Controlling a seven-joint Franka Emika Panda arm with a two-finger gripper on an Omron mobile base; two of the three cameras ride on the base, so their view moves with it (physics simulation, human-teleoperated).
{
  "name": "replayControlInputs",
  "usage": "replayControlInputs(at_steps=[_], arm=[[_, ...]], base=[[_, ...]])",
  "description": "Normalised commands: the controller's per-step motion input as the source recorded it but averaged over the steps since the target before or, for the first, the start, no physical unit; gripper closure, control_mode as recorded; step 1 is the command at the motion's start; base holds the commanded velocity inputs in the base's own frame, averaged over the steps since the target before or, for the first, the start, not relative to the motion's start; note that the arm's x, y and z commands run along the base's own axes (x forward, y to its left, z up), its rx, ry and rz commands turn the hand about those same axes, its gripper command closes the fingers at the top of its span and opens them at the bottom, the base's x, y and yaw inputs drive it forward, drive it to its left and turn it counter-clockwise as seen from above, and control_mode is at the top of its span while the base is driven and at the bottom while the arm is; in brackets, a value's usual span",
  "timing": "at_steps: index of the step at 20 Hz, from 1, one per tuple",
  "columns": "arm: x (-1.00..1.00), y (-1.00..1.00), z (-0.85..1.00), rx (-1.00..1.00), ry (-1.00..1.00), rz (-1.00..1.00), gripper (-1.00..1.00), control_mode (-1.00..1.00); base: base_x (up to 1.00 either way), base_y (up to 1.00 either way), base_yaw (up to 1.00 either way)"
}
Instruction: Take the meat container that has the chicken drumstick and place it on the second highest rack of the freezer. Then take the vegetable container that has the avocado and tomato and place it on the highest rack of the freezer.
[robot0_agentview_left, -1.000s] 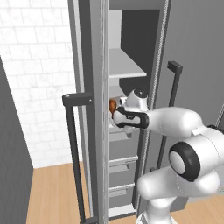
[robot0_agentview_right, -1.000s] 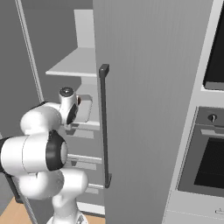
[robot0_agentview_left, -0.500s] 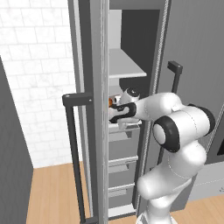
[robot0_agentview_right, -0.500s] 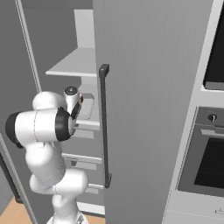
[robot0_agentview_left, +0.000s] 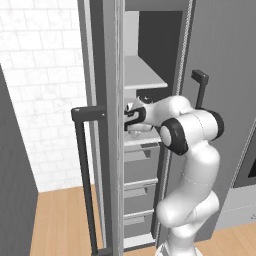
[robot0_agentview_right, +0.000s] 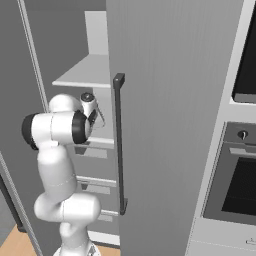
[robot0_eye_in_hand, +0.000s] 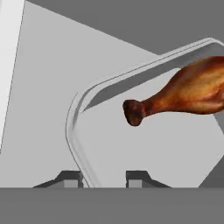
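pincer (robot0_eye_in_hand: 104, 178) closed on meat container (robot0_eye_in_hand: 75, 127) rim, one tip each side | chicken drumstick (robot0_eye_in_hand: 183, 94) in tray, inside freezer (robot0_agentview_left: 150, 80) at second shelf height | step: placing first container | next: lower, release, withdraw

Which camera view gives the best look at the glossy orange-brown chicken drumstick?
The hand view: the glossy orange-brown chicken drumstick lies large and sharp in its pale grey tray, whose rim sits between the gripper fingertips. In the left and right base views, the arm and freezer door cover that spot.
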Motion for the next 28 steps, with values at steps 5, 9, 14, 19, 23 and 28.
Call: replayControlInputs(at_steps=[5,9,14,19,23,28], arm=[[0.20,0.10,-0.43,-0.06,-0.01,-0.04,-1.00,-1.00],[-0.67,0.07,0.11,-0.01,-0.20,-0.04,-1.00,-1.00],[-0.31,0.13,0.25,-0.02,-0.31,0.00,-1.00,-1.00],[-0.57,0.00,0.41,0.00,-0.16,0.00,-1.00,-1.00],[-0.54,0.00,1.00,0.00,-0.16,0.00,-1.00,-1.00],[-0.69,-0.06,0.94,0.00,-0.07,0.00,-1.00,-1.00]], base=[[0.00,0.00,0.00],[0.00,0.00,0.00],[0.00,0.00,0.00],[0.00,0.00,0.00],[0.00,0.00,0.00],[0.00,0.00,0.00]])
